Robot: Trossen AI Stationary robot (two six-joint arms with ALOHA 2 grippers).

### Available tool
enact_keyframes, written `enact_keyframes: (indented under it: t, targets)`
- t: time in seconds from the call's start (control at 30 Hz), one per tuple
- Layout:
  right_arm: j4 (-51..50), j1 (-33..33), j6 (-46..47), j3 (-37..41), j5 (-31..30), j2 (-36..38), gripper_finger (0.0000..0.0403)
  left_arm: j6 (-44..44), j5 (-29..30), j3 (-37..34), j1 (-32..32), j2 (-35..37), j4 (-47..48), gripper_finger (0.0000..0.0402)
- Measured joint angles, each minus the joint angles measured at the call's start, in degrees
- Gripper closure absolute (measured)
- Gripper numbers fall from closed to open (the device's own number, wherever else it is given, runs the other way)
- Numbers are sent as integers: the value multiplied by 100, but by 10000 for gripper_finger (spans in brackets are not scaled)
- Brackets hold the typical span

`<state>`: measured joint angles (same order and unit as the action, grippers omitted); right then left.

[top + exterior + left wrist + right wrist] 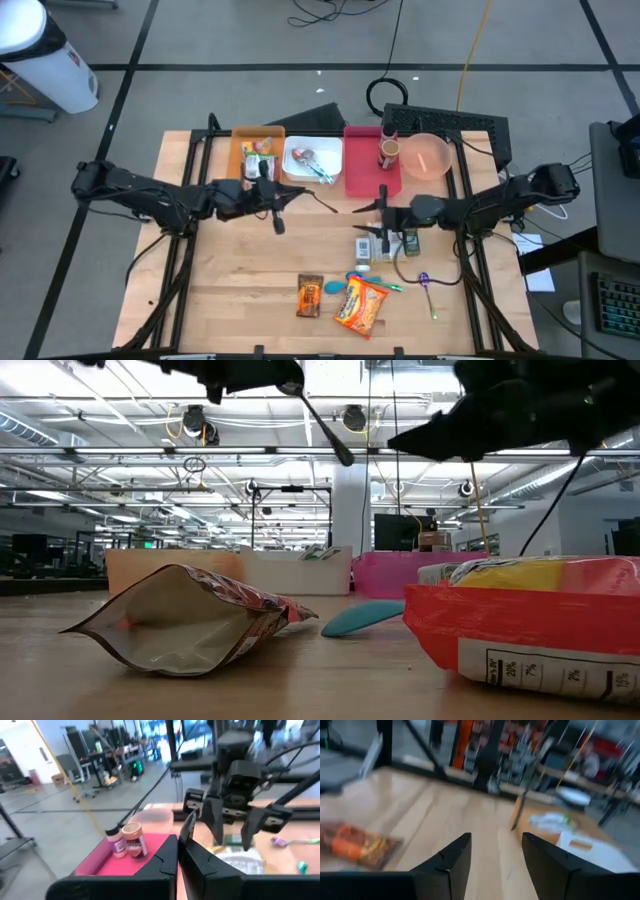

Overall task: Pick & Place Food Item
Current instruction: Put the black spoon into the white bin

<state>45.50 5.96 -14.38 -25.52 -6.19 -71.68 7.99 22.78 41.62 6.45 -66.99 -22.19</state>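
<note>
An orange snack bag [360,306] [530,620] and a brown packet [310,297] [190,620] lie flat near the table's front edge, touched by no gripper. My left gripper [282,200] [179,840] hangs above the table's middle, shut on a thin dark spoon-like utensil [315,203] [320,422]. My right gripper [383,210] [496,845] faces it from the right, open, with nothing between its fingers. It is above a few small packages [367,246]. My left gripper pinches one end of the dark utensil [187,826] between its two shut fingers. The fingers come level from the table's left. The utensil's long free end [343,455] sticks out past the fingertips toward the right gripper, slanting downward, clear of the table.
Along the far edge stand an orange bin [258,155], a white bin [312,160], a pink tray [368,172] with two jars [127,842], and a pink bowl [430,155]. A teal piece [355,285] and a purple spoon [425,282] lie near the bags.
</note>
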Motion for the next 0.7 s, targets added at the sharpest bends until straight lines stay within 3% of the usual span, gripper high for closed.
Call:
enact_keyframes:
  t: [0.17,0.37,0.47,0.7]
  targets:
    - [1610,0,149,617,16,2,236,-250,-320,-743,-303,219,-1224,396]
    - [1988,0,335,689,8,-89,238,-942,-1076,-1309,-787,256,-2646,397]
    - [2109,-2,142,625,15,-287,237,-1241,-1199,-1455,-956,180,-2898,393]
    - [3652,-40,-361,374,5,-1196,236,-1331,-1243,-1481,-1030,87,-3035,393]
